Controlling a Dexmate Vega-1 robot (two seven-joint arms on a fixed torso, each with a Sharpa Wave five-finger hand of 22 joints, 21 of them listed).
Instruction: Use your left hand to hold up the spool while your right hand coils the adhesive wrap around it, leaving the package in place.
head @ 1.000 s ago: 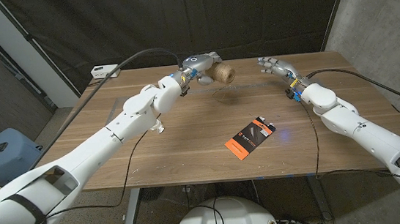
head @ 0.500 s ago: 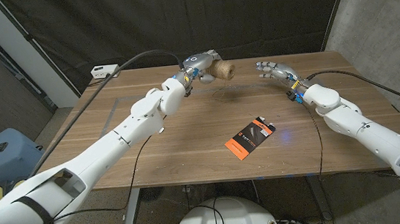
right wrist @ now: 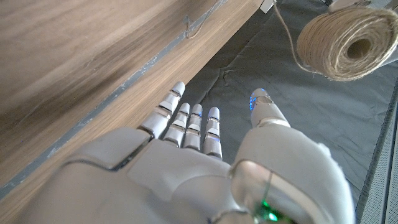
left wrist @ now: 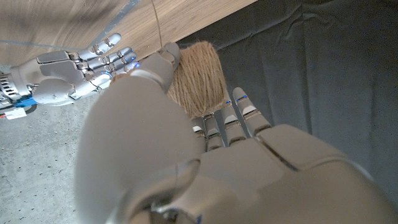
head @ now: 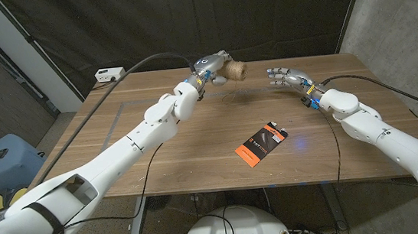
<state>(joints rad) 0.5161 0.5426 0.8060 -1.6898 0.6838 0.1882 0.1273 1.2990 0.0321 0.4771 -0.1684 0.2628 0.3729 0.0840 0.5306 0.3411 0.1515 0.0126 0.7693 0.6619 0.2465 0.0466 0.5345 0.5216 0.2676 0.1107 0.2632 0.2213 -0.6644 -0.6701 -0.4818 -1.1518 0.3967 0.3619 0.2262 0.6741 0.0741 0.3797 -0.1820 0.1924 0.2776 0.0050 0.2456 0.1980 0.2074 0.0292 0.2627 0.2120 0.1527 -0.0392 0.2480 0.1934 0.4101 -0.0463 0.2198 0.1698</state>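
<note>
Above the far edge of the wooden surface (head: 196, 141), the left hand (head: 212, 64) holds a spool of twine (head: 235, 71) clear of the wood, fingers (left wrist: 239, 115) and thumb clamped around its wound body. The pictures show rough tan jute-like string, not an adhesive wrap. In the right wrist view the spool's open core faces the camera and a loose strand (right wrist: 287, 34) trails off it.

Just to the right of the spool, near but apart from it, the right hand (head: 286, 75) hovers with its fingers spread and nothing in them, palm turned toward the spool.

Nearer the robot than the spool, and well apart from it, a flat orange and black package (head: 259, 143) lies on the surface. A white power strip (head: 109, 73) sits at the far left corner, well left of the spool.

The spool looks light and fairly firm, its fibrous winding giving good friction, so the present grip should hold. The strand is thin, limp and easy to lose; it is probably best pinched between thumb and fingertip close to the spool, then led around under gentle tension.
</note>
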